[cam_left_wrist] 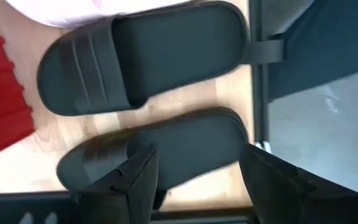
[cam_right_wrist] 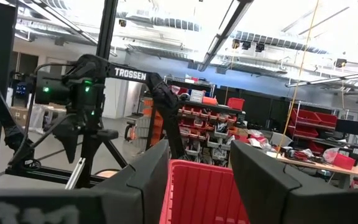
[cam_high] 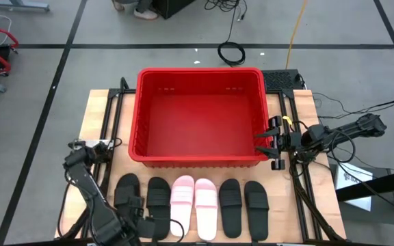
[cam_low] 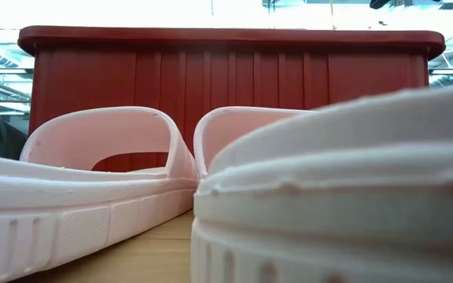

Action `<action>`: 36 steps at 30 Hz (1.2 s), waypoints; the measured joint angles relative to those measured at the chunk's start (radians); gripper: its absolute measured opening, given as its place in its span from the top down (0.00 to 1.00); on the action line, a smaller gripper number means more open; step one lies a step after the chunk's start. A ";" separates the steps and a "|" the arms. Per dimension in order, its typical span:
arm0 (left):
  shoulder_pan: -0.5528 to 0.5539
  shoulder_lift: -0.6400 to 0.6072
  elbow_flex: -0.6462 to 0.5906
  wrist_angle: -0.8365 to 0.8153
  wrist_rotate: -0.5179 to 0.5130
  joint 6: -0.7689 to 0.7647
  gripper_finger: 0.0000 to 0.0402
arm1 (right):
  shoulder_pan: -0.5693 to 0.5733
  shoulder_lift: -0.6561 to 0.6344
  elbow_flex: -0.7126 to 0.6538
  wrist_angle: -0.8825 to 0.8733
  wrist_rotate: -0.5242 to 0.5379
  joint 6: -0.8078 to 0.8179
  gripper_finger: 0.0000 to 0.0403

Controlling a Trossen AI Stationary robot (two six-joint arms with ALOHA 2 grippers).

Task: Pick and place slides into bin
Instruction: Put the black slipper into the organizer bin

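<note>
Risk first: left tool (cam_left_wrist: 194,180) hangs over the outermost black slide (cam_left_wrist: 160,152) at the left end of the row, fingers spread, nothing gripped yet. Wrist view shows one finger over the strap end and the other out past the sole toward the table (cam_high: 94,113) edge rail. If I drop like this, the outer finger could land on the rail or the table edge instead of beside the sole, and I'd get a half grip or shove the slide sideways.

Second risk: the next black slide (cam_left_wrist: 145,59) lies just beside it. A skewed descent could pinch both or nudge the neighbour into the pink pair (cam_high: 194,205).

All six slides sit on the table in a row in front of the bin (cam_high: 200,160); bin holds nothing so far. Task looks barely begun.

Third: the bin's front wall is tall and close to the row. Judging from that, a low carry would clip the rim and knock the slide loose.

Right tool (cam_high: 271,145) waits at the bin's right wall, fingers apart, holding nothing. It sits near the rim, so a wide swing from me risks contact there.
</note>
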State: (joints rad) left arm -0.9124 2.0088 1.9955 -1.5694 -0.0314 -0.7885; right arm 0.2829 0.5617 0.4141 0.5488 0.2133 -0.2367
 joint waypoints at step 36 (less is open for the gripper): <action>-0.046 0.002 -0.463 -0.001 0.032 -0.044 0.46 | 0.000 0.011 0.000 -0.015 -0.001 0.016 0.59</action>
State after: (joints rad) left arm -0.9588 2.0109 1.5323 -1.5707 0.0002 -0.8322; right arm 0.2829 0.5724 0.4141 0.5339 0.2127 -0.2211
